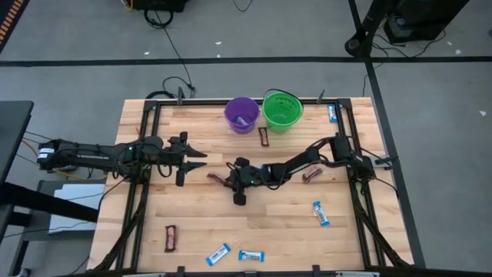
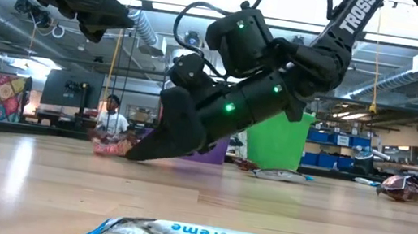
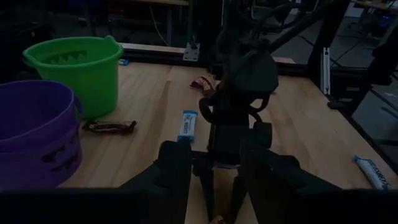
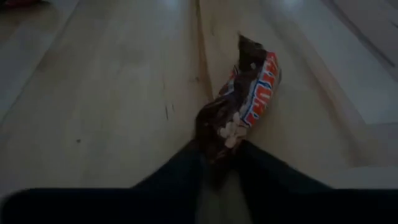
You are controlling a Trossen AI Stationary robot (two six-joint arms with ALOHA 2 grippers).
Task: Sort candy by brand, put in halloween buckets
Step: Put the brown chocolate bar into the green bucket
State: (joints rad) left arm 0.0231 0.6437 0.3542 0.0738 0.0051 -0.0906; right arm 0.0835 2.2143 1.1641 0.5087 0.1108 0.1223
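Note:
My right gripper [image 1: 227,179] reaches across the middle of the table and is closing on a dark brown candy bar [image 1: 217,178] with red, white and blue lettering [image 4: 258,93]. In the low view the right gripper [image 2: 139,150] slants down to the wood. My left gripper [image 1: 201,159] hovers open just left of it, touching nothing; its fingers [image 3: 175,165] point toward the right gripper. The purple bucket [image 1: 242,115] and the green bucket [image 1: 282,110] stand side by side at the far edge. A blue-and-white bar [image 1: 245,120] lies in the purple one. My right gripper is closing its two fingers on the brown bar at the crimped end nearest them [image 4: 217,140]. The fingers come slanting down from the table's right, in line with the bar. The rest of the bar stretches away from the fingertips along the wood.
Loose bars lie on the wood: brown ones near the buckets [image 1: 264,137], right of centre [image 1: 313,176] and near left [image 1: 170,238]. Blue-and-white ones lie at the far right [image 1: 332,114], near right [image 1: 320,213] and along the near edge [image 1: 218,255] [image 1: 250,255]. A dark frame rail [image 1: 146,177] edges the table.

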